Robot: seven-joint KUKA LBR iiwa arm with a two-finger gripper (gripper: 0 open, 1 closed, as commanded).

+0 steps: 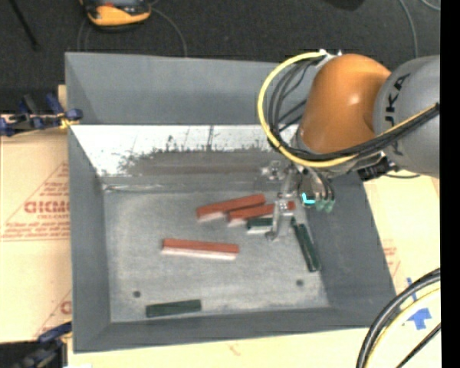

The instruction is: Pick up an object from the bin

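My gripper [277, 222] hangs low in the right middle of the bin. Its tip is at the right end of two red-brown bars that lie side by side, the upper bar [228, 206] and the lower bar [248, 215]. A short dark green piece [257, 225] lies just left of the tip, touching the lower bar. Just right of the gripper, a dark green bar [307, 248] runs down towards the bin's front right.
A third red-brown bar [200, 248] with a pale edge lies left of centre on the bin floor. Another dark green bar [173, 308] rests near the front wall. The arm with its orange cover and cables hangs over the bin's right back corner.
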